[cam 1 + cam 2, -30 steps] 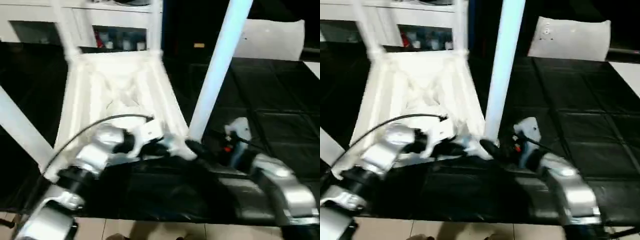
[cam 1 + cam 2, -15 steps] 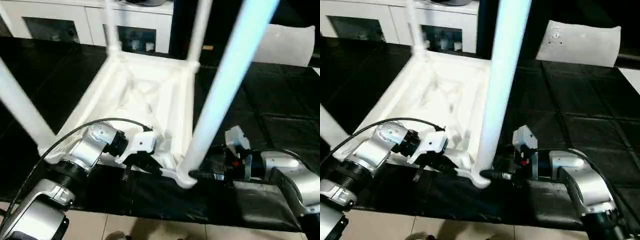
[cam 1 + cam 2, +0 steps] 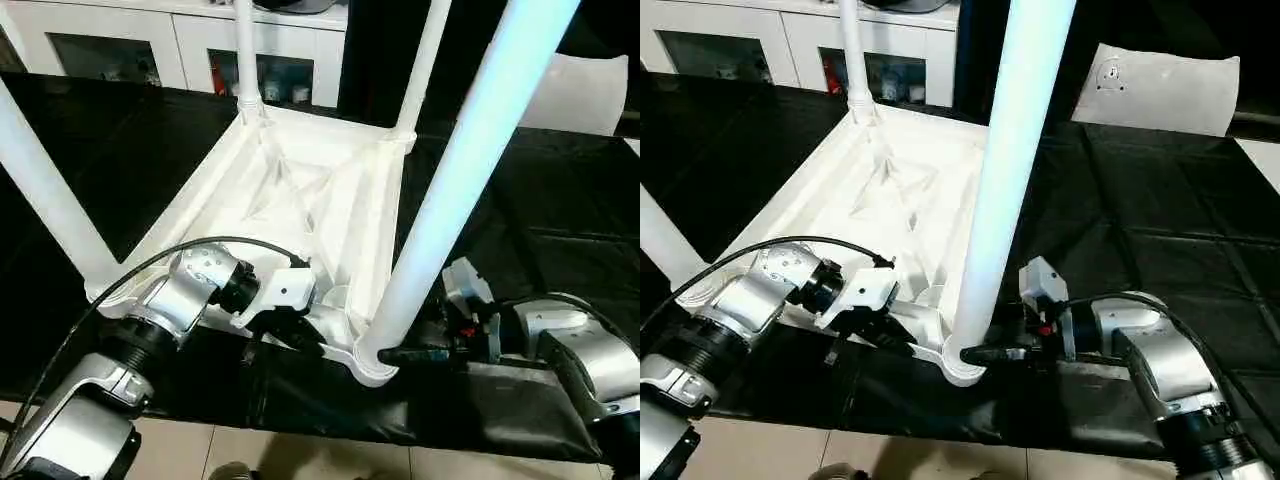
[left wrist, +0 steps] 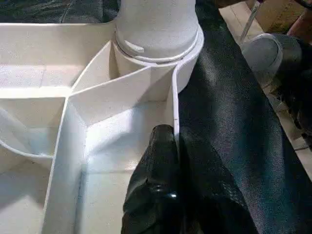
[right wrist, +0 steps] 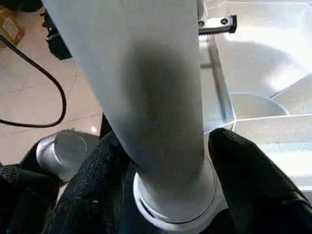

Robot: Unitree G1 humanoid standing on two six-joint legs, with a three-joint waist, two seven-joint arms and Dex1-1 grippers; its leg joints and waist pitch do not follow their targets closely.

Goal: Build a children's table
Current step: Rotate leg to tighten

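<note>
My left pincer [image 4: 168,161] is clamped on the near rim of the table [image 3: 300,190], which lies upside down on the black surface [image 3: 560,200]. My right pincer [image 5: 165,195] brackets the base of the nearest leg [image 3: 450,190] at its corner socket; I cannot tell whether it grips. All four legs stand seated, the far two [image 3: 245,50] beyond. The plastic looks light, stiff and smooth: legs may slip, so hold the rim or a leg base.
</note>
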